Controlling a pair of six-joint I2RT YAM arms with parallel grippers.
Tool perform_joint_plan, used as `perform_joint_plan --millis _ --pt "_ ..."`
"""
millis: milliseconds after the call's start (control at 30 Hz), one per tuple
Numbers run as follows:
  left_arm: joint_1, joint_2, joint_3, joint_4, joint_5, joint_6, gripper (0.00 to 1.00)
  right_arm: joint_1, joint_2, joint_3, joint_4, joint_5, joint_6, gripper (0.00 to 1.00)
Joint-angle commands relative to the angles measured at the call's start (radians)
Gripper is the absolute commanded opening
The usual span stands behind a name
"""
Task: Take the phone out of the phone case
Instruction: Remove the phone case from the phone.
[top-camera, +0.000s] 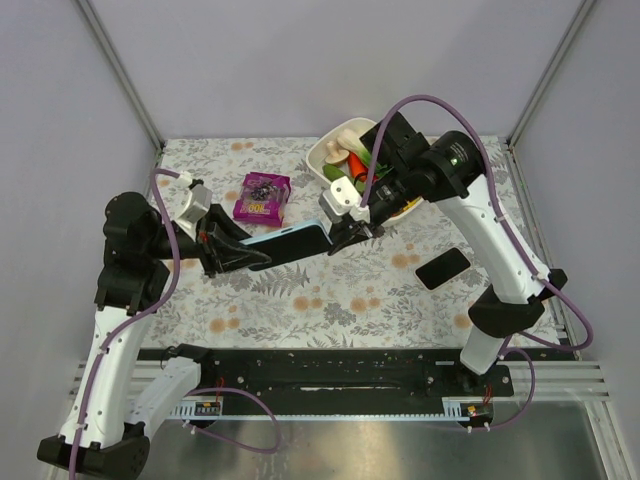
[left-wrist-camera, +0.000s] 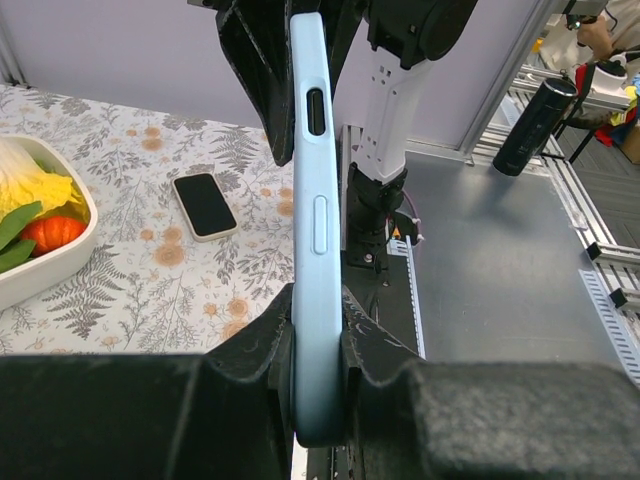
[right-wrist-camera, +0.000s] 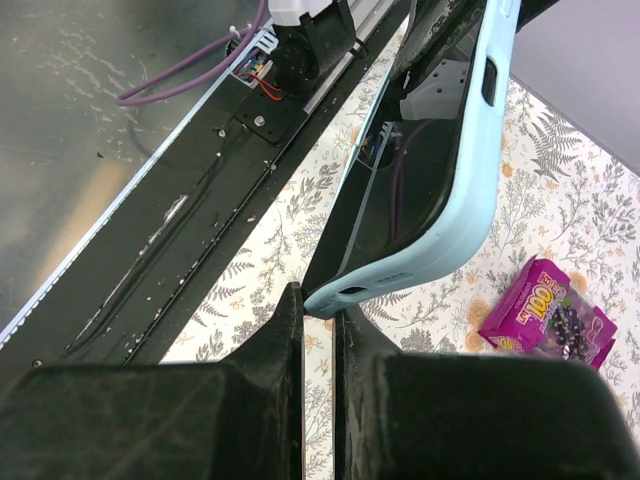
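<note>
The pale blue phone case (top-camera: 290, 240) hangs on edge above the worktop (top-camera: 330, 310), strung between both arms. The left tool (top-camera: 228, 255) is clenched across one end as an anchor. The right tool (top-camera: 350, 232) pinches the rim at the other end, seemingly to peel it back. The case still holds its phone, and another phone (top-camera: 442, 268) lies flat well to the right. A purple packet (top-camera: 262, 196) and a bowl (top-camera: 335, 150) sit behind.
</note>
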Motion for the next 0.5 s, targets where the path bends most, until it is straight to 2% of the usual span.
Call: perform_joint_plan --millis 0,300,467 --pt "-0.068 0.046 -0.045 -0.086 0.126 -0.042 0.0 0.126 0.059 0.079 -0.113 -0.276 -0.099 0.0" --pt "-0.053 0.035 -0.019 -0.086 0.157 -0.045 0.0 0.131 0.016 -0.021 -0.118 -0.256 -0.131 0.0" --pt "-0.04 0.043 -0.014 -0.085 0.123 -0.031 0.0 0.137 -0.018 -0.111 -0.116 -0.24 -0.161 0.0"
